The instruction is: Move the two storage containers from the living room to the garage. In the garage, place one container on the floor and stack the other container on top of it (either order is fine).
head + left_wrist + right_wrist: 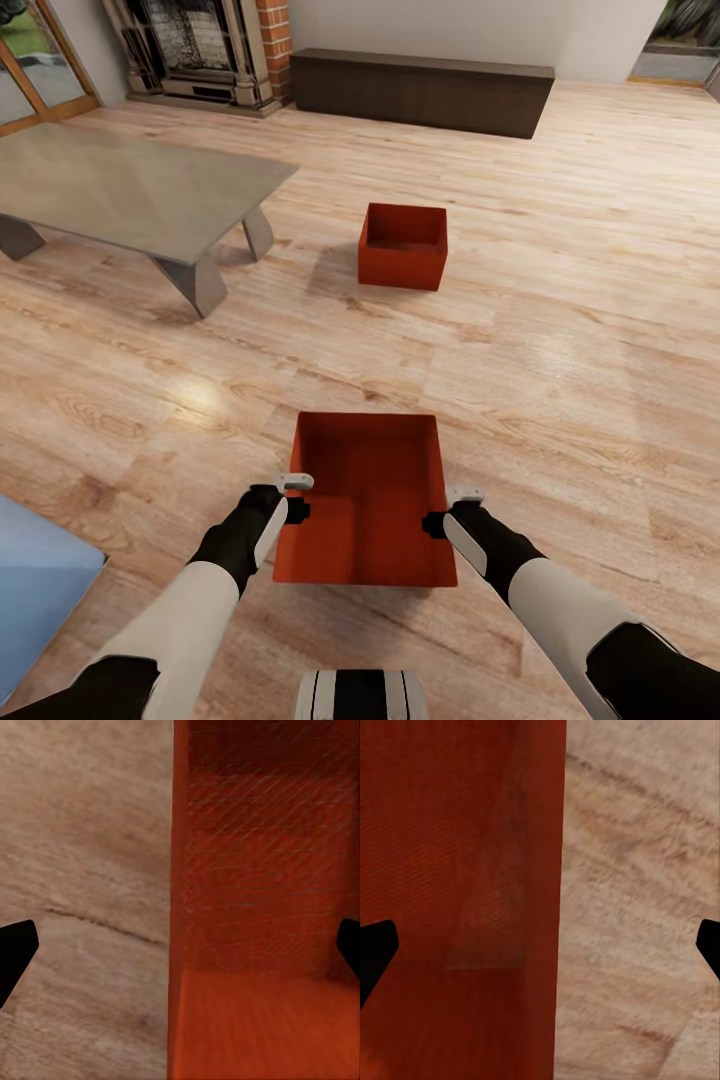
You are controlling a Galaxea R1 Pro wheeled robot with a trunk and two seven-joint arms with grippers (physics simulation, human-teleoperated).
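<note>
Black fingertips of the left gripper [297, 511] straddle the near box's [368, 500] left wall, jaws apart; the right gripper [434, 524] straddles the right wall, also apart. That red-orange box sits on the wood-plank floor [560, 330] just ahead of the robot. A second box [403, 246] stands farther off, near a grey table [130, 190] with a dark cabinet [420, 90] beyond. Judged step: grasping the first box. Next, both grippers likely need to close on the walls, then lift evenly.
</note>
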